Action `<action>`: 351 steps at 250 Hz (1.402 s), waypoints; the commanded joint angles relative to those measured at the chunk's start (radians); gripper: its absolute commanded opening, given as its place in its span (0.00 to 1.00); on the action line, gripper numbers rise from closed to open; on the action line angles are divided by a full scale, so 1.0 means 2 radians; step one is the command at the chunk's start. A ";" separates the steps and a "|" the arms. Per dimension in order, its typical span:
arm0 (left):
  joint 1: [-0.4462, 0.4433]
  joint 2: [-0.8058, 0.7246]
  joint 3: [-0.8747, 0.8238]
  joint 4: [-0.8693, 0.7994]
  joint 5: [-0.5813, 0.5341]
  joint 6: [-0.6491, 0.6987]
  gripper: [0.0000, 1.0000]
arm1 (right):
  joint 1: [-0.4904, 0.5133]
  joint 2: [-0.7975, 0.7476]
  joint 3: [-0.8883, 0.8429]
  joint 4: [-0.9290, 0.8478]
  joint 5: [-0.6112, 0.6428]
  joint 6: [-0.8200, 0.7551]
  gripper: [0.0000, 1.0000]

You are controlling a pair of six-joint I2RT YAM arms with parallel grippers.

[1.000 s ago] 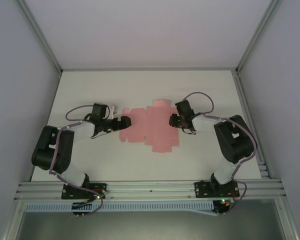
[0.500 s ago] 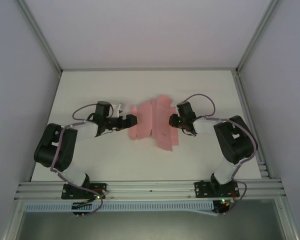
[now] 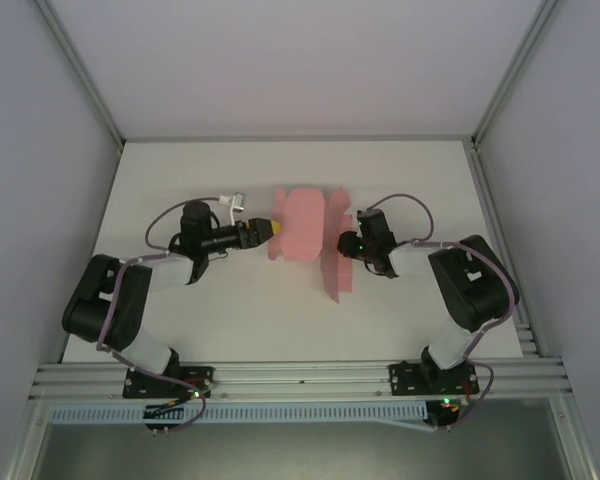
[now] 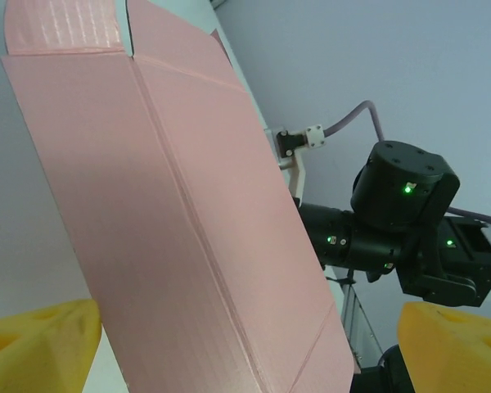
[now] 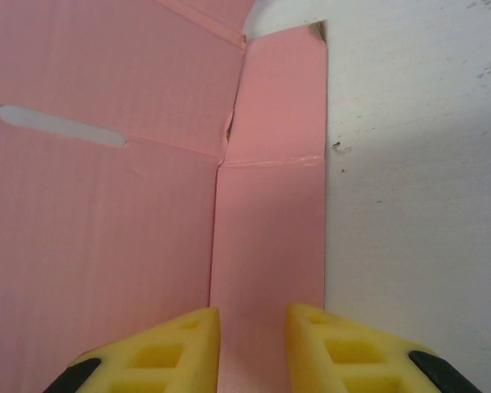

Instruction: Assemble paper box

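Up comes the paper box sheet (image 3: 308,222), flat a second ago, now tilted on edge in the middle of the table (image 3: 180,180). Left gripper (image 3: 265,229) gapes wide and empty at its left edge. Right gripper (image 3: 346,246) has its fingers narrowly apart at the right flap (image 5: 270,237), and whether it grips I cannot tell.

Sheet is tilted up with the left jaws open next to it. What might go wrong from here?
1. The sheet stands tilted while the left gripper is open beside it, not clamped, so it may flop flat.
2. The right gripper sits over one narrow flap, fingers slightly apart; I cannot tell that it pinches. A push from the left may then slide the whole sheet instead of folding it.
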 commanded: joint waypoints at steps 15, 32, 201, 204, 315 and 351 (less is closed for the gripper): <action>-0.029 0.060 0.028 0.140 0.034 -0.067 0.91 | 0.003 0.007 -0.026 -0.041 -0.029 0.007 0.28; -0.033 0.084 0.038 0.174 0.038 -0.089 0.89 | 0.003 0.004 -0.028 -0.037 -0.029 0.005 0.29; -0.103 0.109 0.183 -0.206 -0.074 0.130 0.83 | 0.003 -0.003 -0.039 -0.005 -0.034 0.002 0.30; -0.103 0.108 0.183 -0.206 -0.074 0.129 0.82 | 0.002 -0.004 -0.039 -0.006 -0.034 0.002 0.30; -0.085 0.005 0.172 -0.303 -0.135 0.166 0.69 | 0.002 -0.019 -0.038 -0.054 -0.004 -0.013 0.32; -0.082 -0.008 0.179 -0.338 -0.150 0.183 0.56 | 0.002 -0.028 -0.035 -0.063 0.004 -0.017 0.32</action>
